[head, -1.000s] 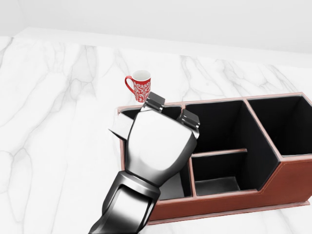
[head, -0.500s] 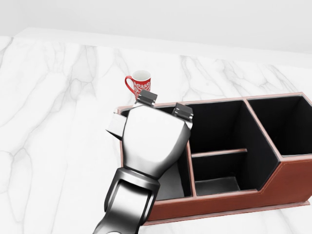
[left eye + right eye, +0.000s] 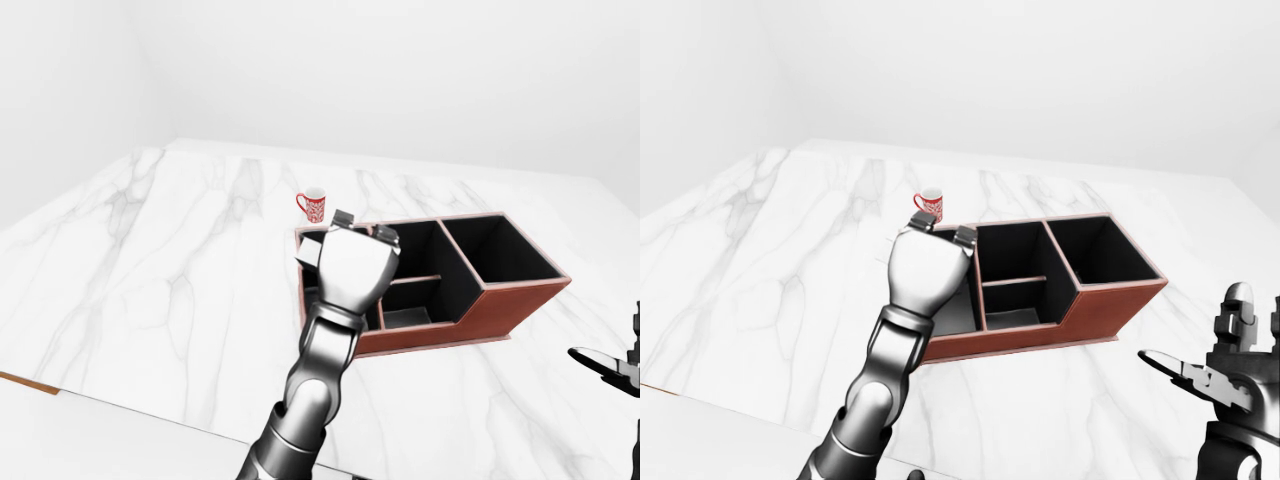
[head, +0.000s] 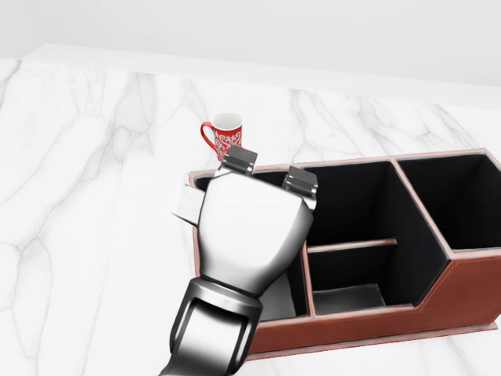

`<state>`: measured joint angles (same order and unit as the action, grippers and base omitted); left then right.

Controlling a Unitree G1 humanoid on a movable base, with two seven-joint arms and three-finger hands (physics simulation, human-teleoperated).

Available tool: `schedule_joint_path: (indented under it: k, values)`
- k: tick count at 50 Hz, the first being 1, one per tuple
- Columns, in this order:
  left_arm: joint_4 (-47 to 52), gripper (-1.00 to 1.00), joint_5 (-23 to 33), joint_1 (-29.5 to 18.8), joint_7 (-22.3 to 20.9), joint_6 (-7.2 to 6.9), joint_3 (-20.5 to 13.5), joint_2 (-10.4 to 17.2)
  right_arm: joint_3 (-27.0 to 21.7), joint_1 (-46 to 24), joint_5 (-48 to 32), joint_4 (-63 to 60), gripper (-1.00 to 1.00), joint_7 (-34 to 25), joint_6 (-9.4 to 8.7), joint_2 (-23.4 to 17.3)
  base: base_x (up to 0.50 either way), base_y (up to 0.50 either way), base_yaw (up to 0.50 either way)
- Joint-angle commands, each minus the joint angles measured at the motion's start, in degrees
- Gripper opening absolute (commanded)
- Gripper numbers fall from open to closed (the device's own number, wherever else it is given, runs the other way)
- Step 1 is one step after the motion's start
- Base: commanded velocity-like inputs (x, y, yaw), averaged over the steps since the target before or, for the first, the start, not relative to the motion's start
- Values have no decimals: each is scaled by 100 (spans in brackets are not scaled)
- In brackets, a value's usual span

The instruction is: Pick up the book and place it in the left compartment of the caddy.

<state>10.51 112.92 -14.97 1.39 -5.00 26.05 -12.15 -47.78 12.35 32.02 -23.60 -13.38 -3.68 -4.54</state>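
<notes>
The brown caddy (image 4: pixel 470 274) with black compartments lies on the marble table. My left hand (image 4: pixel 235 188) hovers over its left compartment with its back toward the camera. The fingertips (image 4: pixel 239 160) stick out past the knuckles, spread apart and open. Under the hand, a pale grey flat surface (image 3: pixel 955 310) shows low in the left compartment. I cannot tell whether it is the book or the compartment floor. No book is plainly in view anywhere else. My right hand (image 3: pixel 1215 375) hangs open at the right-eye view's lower right, far from the caddy.
A red patterned mug (image 4: pixel 225 135) stands on the table just above the caddy's left end in the head view. The white marble table (image 3: pixel 150 260) stretches to the left. Its near edge (image 3: pixel 40 385) runs across the lower left of the left-eye view.
My left hand has shifted slightly leftward over the left compartment and its fingertips sit a little higher. The caddy and the mug have not moved.
</notes>
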Motion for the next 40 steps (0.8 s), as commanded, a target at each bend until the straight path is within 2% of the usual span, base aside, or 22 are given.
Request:
schedule_joint_path:
  k: [1,8,14,15,17,22,32,34,40]
  values:
    - [410,-100,8,88,21,0,371,66,18,-10,-24,40,100,-9,34,1,0,0,0]
    - [371,-100,8,43,-6,0,480,104,9,-2,-5,1,100,10,-3,-5,0,0,0]
    - [11,-100,8,-26,199,0,294,29,10,-13,-14,18,100,0,4,-3,0,0,0]
    - [-76,-100,8,-80,191,0,324,93,12,-9,-17,14,100,1,5,-4,0,0,0]
    - [-216,-100,8,-94,277,0,191,12,5,5,-2,-20,100,11,-18,-5,0,0,0]
    - [-427,-100,8,-159,328,0,163,22,15,-18,-26,58,100,-5,35,-11,0,0,0]
    - [-610,-100,8,-230,359,0,91,22,3,3,-6,8,100,1,-4,2,0,0,0]
    - [-843,-100,8,-287,429,0,-29,-34,2,8,-4,8,100,3,-7,6,0,0,0]
    - [-1047,-100,8,-340,484,0,-75,-93,-7,-7,2,43,100,14,-7,-8,0,0,0]
